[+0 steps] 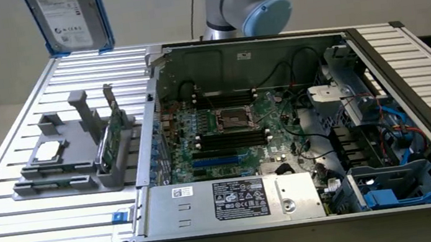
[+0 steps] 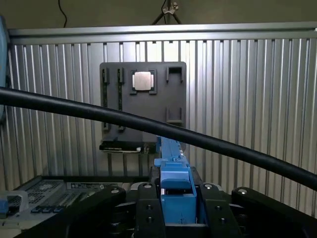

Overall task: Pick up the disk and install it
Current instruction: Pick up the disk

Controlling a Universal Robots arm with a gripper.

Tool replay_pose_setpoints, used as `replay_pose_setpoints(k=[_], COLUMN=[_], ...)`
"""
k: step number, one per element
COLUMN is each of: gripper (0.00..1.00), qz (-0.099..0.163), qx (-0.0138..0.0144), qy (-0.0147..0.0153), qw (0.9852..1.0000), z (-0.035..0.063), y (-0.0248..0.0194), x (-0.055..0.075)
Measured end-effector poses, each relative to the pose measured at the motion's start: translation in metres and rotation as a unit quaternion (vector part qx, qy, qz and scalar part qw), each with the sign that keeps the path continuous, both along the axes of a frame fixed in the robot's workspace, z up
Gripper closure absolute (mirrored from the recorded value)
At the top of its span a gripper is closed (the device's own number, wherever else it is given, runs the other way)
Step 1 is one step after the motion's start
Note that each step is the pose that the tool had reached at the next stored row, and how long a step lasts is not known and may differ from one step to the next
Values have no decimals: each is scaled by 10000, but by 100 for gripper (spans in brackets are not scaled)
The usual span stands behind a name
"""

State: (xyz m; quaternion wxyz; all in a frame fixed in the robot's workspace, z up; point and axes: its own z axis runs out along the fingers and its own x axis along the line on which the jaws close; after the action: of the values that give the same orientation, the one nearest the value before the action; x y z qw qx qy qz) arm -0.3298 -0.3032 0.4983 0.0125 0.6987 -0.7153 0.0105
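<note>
The disk, a silver-grey drive with a white label and a blue carrier frame, hangs upright high above the slatted table's far corner at the exterior view's left. In the wrist view, the disk's blue frame edge is clamped between my gripper's black fingers, which are shut on it. Far below lies the open computer case.
A grey fixture block on the table holds a small silver chip and an upright green circuit card. The case has a blue drive bay at its near right corner. A black cable crosses the wrist view.
</note>
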Motion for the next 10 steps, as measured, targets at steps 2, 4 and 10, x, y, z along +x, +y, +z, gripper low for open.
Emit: replay_pose_setpoints(k=[2,4,10], gripper=[67,67,67], qz=[1,0,1], qx=[0,0,0], qy=[2,5,15], qw=[10000,10000,10000], z=[41,80,162], y=[-35,-69,-170], x=[82,169,442])
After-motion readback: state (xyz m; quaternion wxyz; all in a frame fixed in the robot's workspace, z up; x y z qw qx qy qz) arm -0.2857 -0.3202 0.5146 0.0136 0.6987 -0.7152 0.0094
